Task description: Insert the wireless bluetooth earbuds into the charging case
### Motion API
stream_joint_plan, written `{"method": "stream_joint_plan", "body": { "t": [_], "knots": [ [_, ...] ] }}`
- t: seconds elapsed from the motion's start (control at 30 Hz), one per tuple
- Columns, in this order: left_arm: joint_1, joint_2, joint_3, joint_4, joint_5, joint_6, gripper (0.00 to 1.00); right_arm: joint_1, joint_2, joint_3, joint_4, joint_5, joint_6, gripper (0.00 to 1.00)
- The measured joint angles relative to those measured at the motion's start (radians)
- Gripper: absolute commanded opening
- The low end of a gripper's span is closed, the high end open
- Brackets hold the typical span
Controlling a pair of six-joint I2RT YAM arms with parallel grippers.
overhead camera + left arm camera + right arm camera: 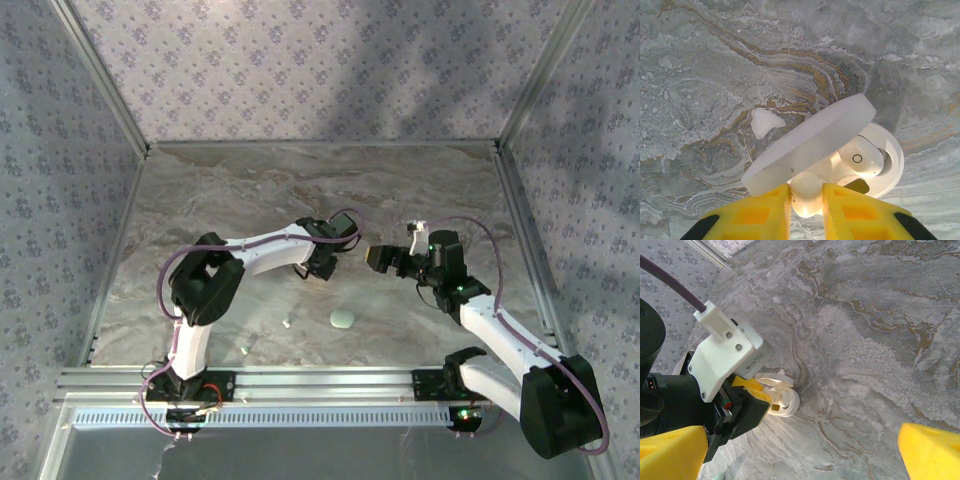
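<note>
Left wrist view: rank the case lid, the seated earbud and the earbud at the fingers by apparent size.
1. case lid, clearly largest.
2 and 3 unranked: seated earbud and pinched earbud look alike; the pinched one is closer to the camera and partly hidden.

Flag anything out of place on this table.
A loose earbud and another stray earbud lie near the front edge of the table, well apart from the open charging case, which seats only one earbud. A fourth earbud sits between the left pincer's fingers at the case's rim, unseated.
</note>
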Motion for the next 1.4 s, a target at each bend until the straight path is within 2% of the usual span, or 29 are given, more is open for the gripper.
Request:
{"method": "stream_joint_plan", "body": {
  "t": [0.5,0.8,1.0,1.4],
  "knots": [
    [0.000,0.000,0.000,0.002,0.050,-0.011,0.29,0.000,0.002,0.000,0.000,0.000,0.000,1.00],
    [0.000,-0.061,-0.017,0.013,0.074,-0.031,0.38,0.000,0.002,0.000,0.000,0.000,0.000,1.00],
    [0.010,-0.191,-0.101,0.056,0.102,-0.058,0.52,0.000,0.002,0.000,0.000,0.000,-0.001,1.00],
    [0.115,-0.565,-0.396,0.234,0.233,-0.097,1.00,0.029,-0.033,-0.002,0.000,0.001,-0.008,1.00]
  ]
}}
